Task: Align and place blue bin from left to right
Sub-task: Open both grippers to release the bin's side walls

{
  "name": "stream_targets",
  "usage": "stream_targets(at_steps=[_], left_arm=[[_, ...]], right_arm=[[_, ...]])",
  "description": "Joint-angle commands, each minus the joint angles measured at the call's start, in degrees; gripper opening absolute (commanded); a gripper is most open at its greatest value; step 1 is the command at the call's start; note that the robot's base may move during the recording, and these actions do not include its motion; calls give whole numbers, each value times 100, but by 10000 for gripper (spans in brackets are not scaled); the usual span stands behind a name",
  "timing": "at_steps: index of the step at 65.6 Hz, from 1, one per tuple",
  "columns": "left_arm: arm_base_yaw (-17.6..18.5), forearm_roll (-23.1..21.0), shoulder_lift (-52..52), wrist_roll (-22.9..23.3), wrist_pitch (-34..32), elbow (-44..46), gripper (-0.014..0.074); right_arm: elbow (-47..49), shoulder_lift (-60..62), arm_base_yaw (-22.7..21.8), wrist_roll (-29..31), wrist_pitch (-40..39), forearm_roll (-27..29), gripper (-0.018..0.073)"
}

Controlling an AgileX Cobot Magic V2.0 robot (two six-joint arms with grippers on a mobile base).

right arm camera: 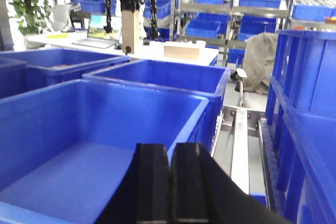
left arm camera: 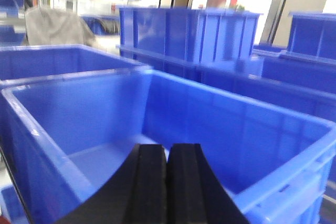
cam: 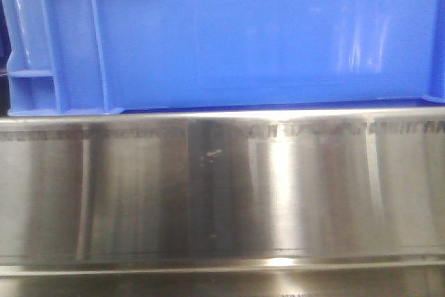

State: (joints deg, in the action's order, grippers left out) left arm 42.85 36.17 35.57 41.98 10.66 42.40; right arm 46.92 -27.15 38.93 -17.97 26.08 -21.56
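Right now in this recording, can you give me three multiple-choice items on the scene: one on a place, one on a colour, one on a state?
1. In the front view, what does the blue bin stand on?
A. a brushed metal surface
B. a wooden pallet
C. a green carpet

2. What colour are the pads of the left hand?
A. white
B. black
C. yellow

3. How does the right hand stand?
A. wide open
B. shut on a bin's rim
C. shut, with nothing between the pads

Answers:
1. A: the bin's base sits along the top edge of the reflective steel surface.
2. B: both pads show dark black against the blue bin interior.
3. C: the two pads meet with only a thin seam, above the open bin, gripping nothing.
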Motion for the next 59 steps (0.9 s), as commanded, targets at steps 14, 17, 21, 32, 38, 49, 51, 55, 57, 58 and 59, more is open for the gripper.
stream_targets(at_steps=[14,17,21,32,38,49,51,55,57,58,59], left_arm=[[43,60,-297,7,-110,-28,-111],[43,60,-297,7,-110,-28,-111],[43,60,-297,7,-110,-28,-111],[43,60,-297,7,-110,-28,-111],[43,60,-297,7,-110,-28,-111],[43,60,-297,7,-110,-28,-111],[43,60,-297,7,-110,-28,-111],[43,60,-297,7,-110,-28,-111],[43,60,-297,7,-110,-28,-111],[43,60,-297,7,-110,-28,-111],[43,60,-297,7,-110,-28,-111]], right_arm=[[-3,66,12,55,-167,-8,-80],[-3,66,12,55,-167,-8,-80],[-3,66,12,55,-167,-8,-80],[-3,66,12,55,-167,-8,-80],[-3,66,12,55,-167,-8,-80],[-3,66,12,55,-167,-8,-80],[-3,66,12,55,-167,-8,-80],[-3,66,12,55,-167,-8,-80],[-3,66,12,55,-167,-8,-80],[-3,66,12,55,-167,-8,-80],[-3,66,12,55,-167,-8,-80]])
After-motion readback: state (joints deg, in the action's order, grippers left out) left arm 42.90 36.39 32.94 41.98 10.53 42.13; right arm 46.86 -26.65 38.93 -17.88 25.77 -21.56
